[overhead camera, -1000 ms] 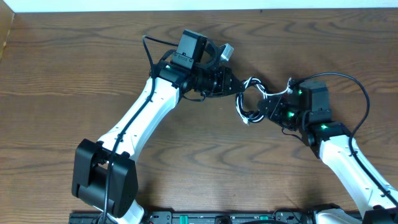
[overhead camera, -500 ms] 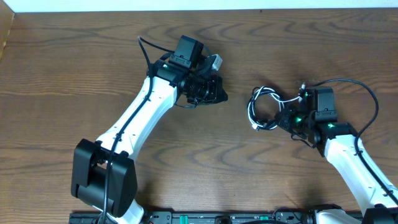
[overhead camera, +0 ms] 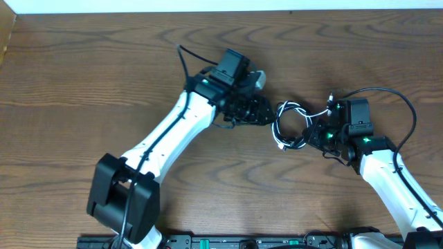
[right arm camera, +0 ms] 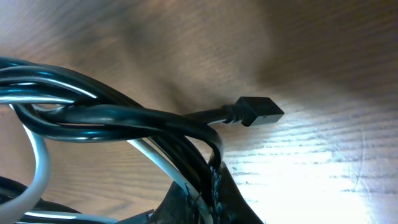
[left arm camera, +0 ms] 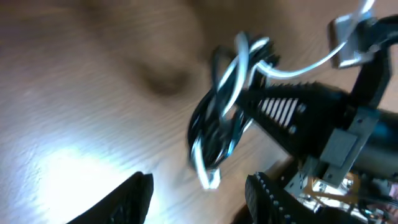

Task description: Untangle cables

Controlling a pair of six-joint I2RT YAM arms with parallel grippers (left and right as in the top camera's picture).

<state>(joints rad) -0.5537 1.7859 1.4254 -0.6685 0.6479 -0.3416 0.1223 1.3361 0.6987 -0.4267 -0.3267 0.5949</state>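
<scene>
The black cable [overhead camera: 280, 117] and the white cable [overhead camera: 299, 108] hang coiled together in one tangle above the table between my two arms. My right gripper [overhead camera: 313, 133] is shut on the tangle's right side. In the right wrist view the black strands [right arm camera: 124, 118] and a white strand [right arm camera: 37, 155] run into its jaws [right arm camera: 208, 186], and a black plug [right arm camera: 258, 111] sticks out to the right. My left gripper [overhead camera: 266, 114] is open just left of the tangle. In the left wrist view its fingers [left arm camera: 196, 199] stand apart with the coil [left arm camera: 217, 118] ahead of them.
The wooden table [overhead camera: 69, 83] meets a white wall edge along the back. A thicker black wire [overhead camera: 394, 97] loops off the right arm. A silver part [overhead camera: 257, 78] sits on the left wrist.
My left gripper swung back right and now sits beside the tangle, after pulling away left. The right gripper shut on the tangle and shifted slightly toward the front of the table.
</scene>
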